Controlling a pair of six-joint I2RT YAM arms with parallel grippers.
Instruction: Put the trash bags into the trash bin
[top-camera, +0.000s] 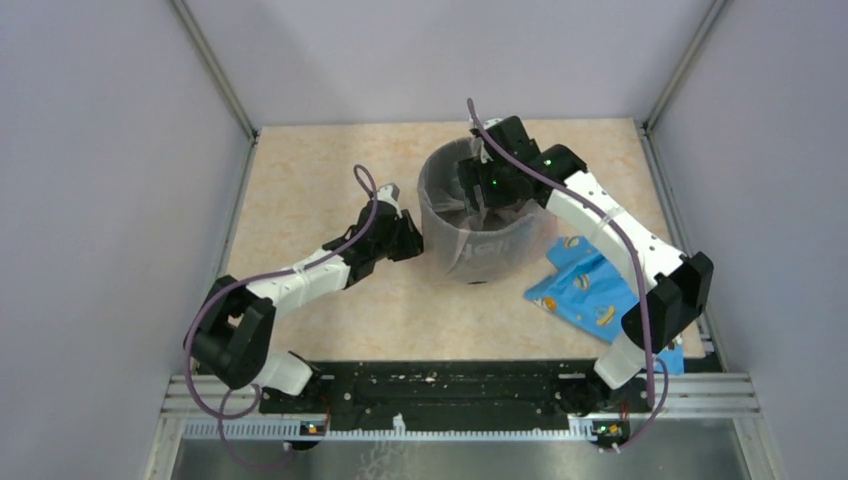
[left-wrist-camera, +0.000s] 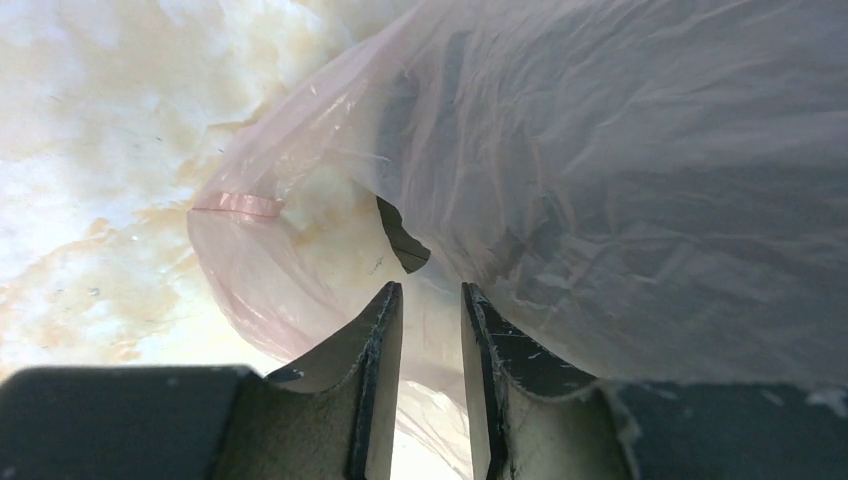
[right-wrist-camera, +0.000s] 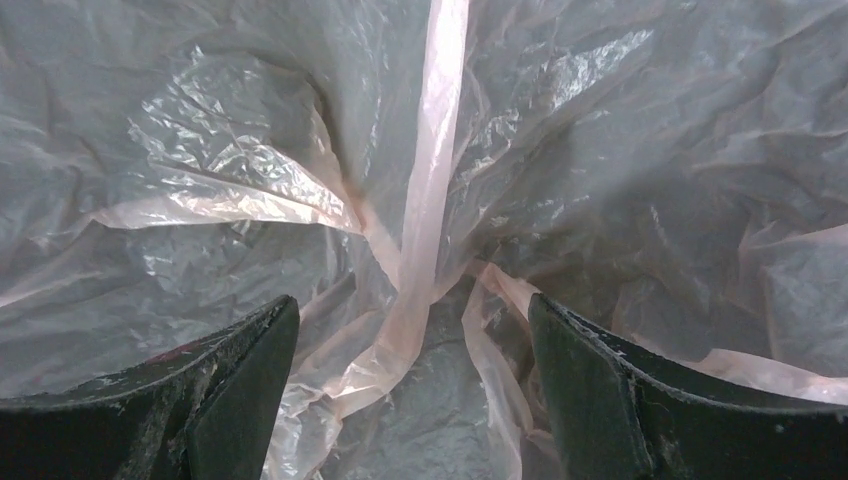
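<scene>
The black trash bin (top-camera: 478, 277) stands mid-table. A pale-pink translucent trash bag (top-camera: 440, 215) lies inside it and drapes over its rim and outer wall. My left gripper (top-camera: 412, 238) is at the bin's left side. In the left wrist view my left gripper (left-wrist-camera: 430, 290) has its fingers a narrow gap apart, with the bag film (left-wrist-camera: 600, 180) over the dark bin wall (left-wrist-camera: 403, 240) just ahead. My right gripper (top-camera: 480, 195) reaches down into the bin. In the right wrist view my right gripper (right-wrist-camera: 412, 310) is wide open above the crumpled film (right-wrist-camera: 430, 200), holding nothing.
A blue printed packet (top-camera: 585, 290) lies on the table right of the bin, beside my right arm. The beige table (top-camera: 330, 170) is walled on the left, back and right. A black rail (top-camera: 450, 385) runs along the near edge.
</scene>
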